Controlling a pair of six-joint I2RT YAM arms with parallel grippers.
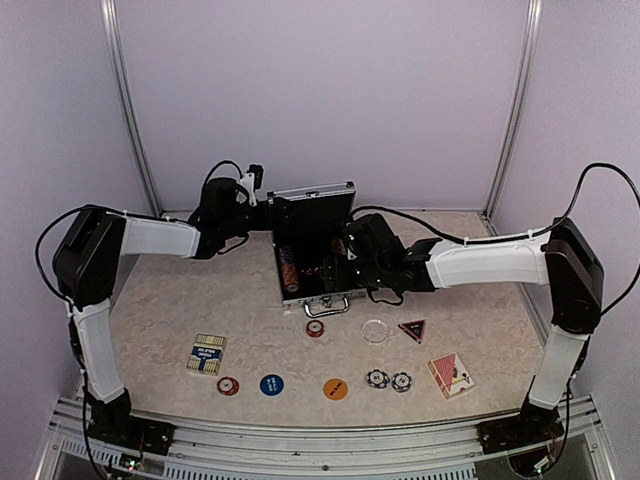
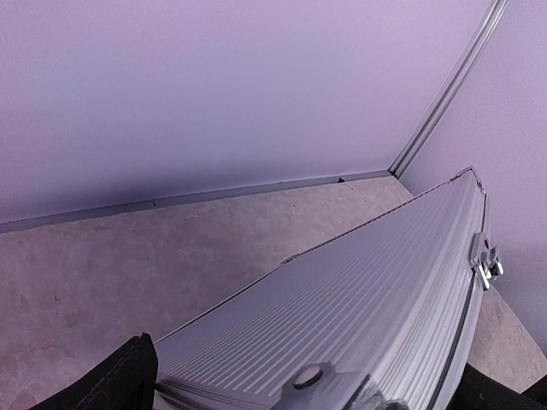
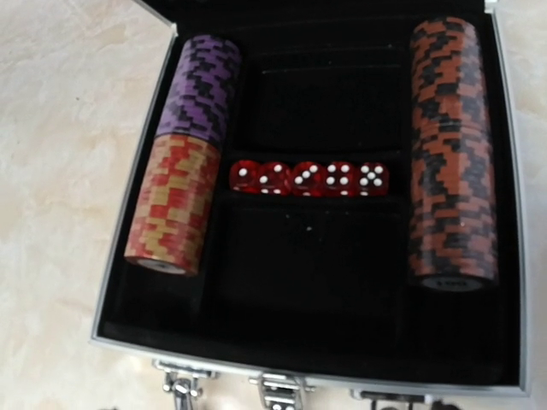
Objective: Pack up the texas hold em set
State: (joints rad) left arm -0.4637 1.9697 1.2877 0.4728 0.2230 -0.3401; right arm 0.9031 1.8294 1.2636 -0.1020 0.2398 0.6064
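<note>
The silver briefcase (image 1: pixel 300 297) of the texas hold em set lies open mid-table, its lid (image 1: pixel 312 192) upright. Inside (image 3: pixel 342 377) are purple and red-yellow chip stacks (image 3: pixel 184 154), a dark red stack (image 3: pixel 451 145) and several red dice (image 3: pixel 308 178). My left gripper (image 1: pixel 264 207) is open at the lid's left end; its fingers (image 2: pixel 124 380) straddle the ribbed lid (image 2: pixel 359 290). My right gripper (image 1: pixel 336 266) hovers over the case, and its fingers are hidden in the right wrist view. Loose on the table are a red chip (image 1: pixel 315 327), clear disc (image 1: pixel 374 330), dark triangle (image 1: pixel 411 328) and two card decks (image 1: pixel 206 353) (image 1: pixel 451 373).
Along the front lie another red chip (image 1: pixel 228 385), a blue disc (image 1: pixel 271 384), an orange disc (image 1: pixel 335 388) and two black-white chips (image 1: pixel 388 380). Lilac walls with metal posts close the back and sides. A metal rail (image 1: pixel 320 435) runs along the near edge.
</note>
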